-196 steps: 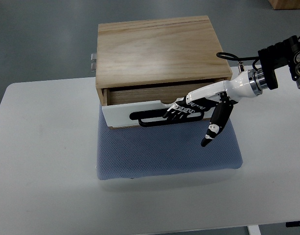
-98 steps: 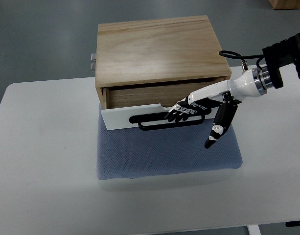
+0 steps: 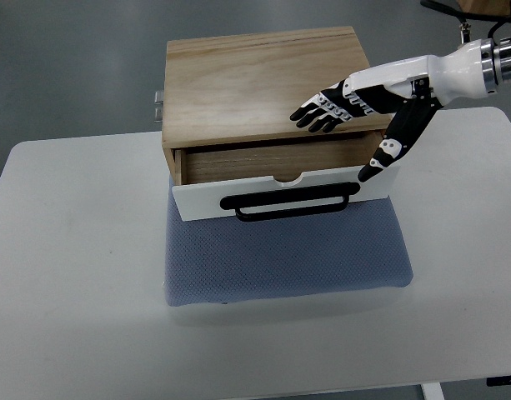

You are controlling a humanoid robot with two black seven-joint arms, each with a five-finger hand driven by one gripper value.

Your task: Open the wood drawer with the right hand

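Wooden box (image 3: pixel 268 83) sits in the upper middle of the frame, its drawer (image 3: pixel 280 193) pulled partly out over a blue mat (image 3: pixel 284 258) on the white table (image 3: pixel 72 275). The open part of the drawer is empty. My arm is cut off at the upper right edge. My right hand (image 3: pixel 363 96) hovers over the box's right side, fingers (image 3: pixel 318 107) stretched out and loose, holding nothing, thumb pointing down. The black handle (image 3: pixel 290 202) lies below and left of my hand, apart from it.
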